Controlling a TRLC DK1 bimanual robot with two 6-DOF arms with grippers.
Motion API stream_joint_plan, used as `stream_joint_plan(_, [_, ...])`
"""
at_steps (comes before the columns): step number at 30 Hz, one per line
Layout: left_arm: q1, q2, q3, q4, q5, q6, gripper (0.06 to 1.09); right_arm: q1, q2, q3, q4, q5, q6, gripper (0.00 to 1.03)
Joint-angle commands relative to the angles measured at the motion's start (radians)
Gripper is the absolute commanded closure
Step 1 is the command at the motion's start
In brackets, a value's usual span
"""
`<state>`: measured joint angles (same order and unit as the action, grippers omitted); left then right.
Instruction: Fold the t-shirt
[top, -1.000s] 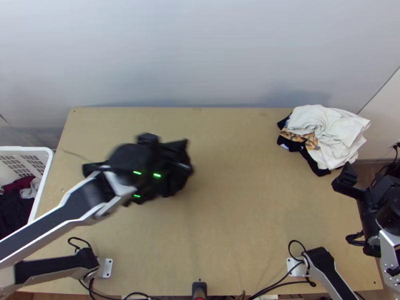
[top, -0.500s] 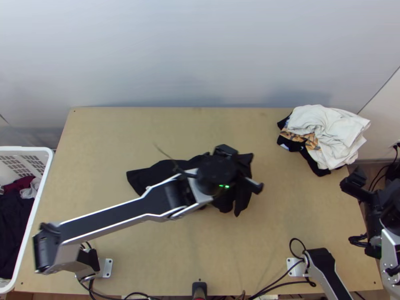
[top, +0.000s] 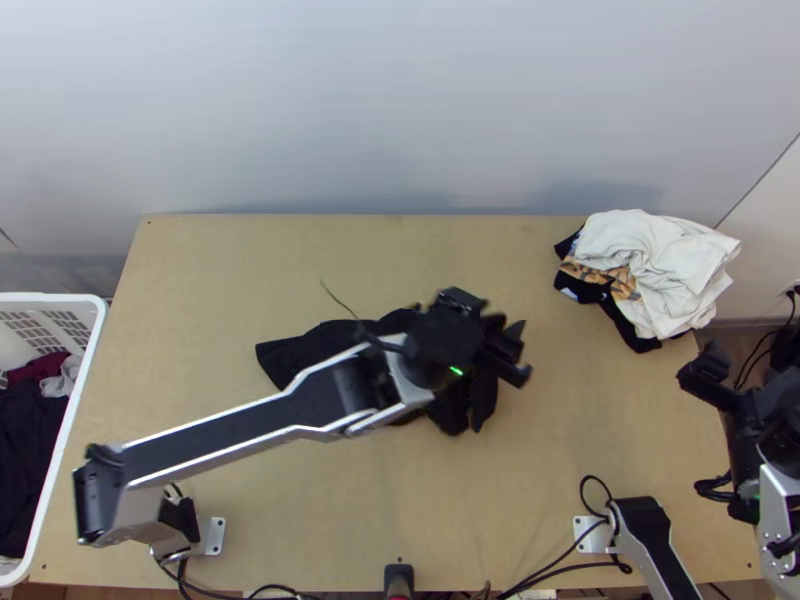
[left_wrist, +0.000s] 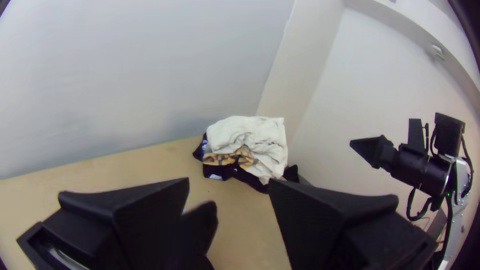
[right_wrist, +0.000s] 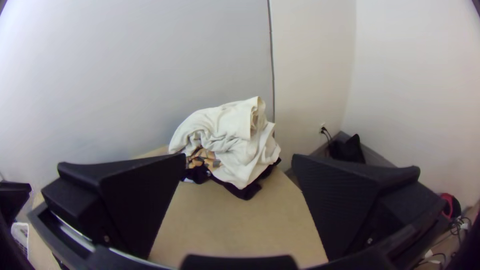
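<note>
- Can see the black t-shirt (top: 305, 348) bunched on the middle of the table (top: 560, 450), partly beneath the left gripper (top: 503, 338), with dark cloth showing near and between its fingers in the top view.
- Can see the left fingers spread apart; cannot tell whether touching the cloth.
- Well apart from the t-shirt, at the table's right side, can see the right gripper (top: 748, 360), spread wide.
- Beside the table's left edge, can see the white basket (top: 92, 355), holding black cloth (top: 28, 430), dark red cloth (top: 38, 367) and a pale grey piece (top: 65, 378).
- Can trace the t-shirt's long axis roughly left to right in the top view, with a narrower end pointing toward the basket and a loose part of the other end hanging toward the near edge.
- Cannot tell where the collar points.
</note>
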<state>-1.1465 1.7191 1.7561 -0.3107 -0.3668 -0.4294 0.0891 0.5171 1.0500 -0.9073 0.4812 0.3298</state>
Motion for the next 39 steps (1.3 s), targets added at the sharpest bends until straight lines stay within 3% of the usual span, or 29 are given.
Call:
stream_joint_plan(1, [0.071, -0.107, -0.041, -0.140, -0.018, -0.009, 0.15, 0.078, 0.021, -0.019, -0.004, -0.021, 0.012, 0.04])
stream_joint_plan(2, [0.083, -0.131, -0.066, -0.159, -0.018, -0.011, 0.12, 0.092, 0.029, -0.022, -0.004, -0.023, 0.012, 0.04])
stream_joint_plan(9, [0.208, -0.331, -0.279, -0.242, -0.015, -0.012, 0.12, 0.195, 0.084, -0.045, 0.031, -0.033, 0.017, 0.04])
stream_joint_plan(20, [0.493, -0.555, -0.690, -0.251, 0.019, 0.041, 0.13, 0.271, 0.156, -0.053, 0.094, -0.053, 0.017, 0.04])
stream_joint_plan(27, [0.527, -0.564, -0.845, -0.254, 0.051, 0.037, 0.13, 0.285, 0.184, -0.050, 0.113, -0.055, 0.014, 0.04])
stream_joint_plan(31, [0.585, -0.541, -0.916, -0.217, 0.115, 0.029, 0.13, 0.287, 0.190, -0.056, 0.114, -0.061, 0.014, 0.04])
stream_joint_plan(39, [0.673, -0.400, -0.943, -0.165, 0.169, 0.024, 0.17, 0.293, 0.198, -0.062, 0.114, -0.062, 0.011, 0.04])
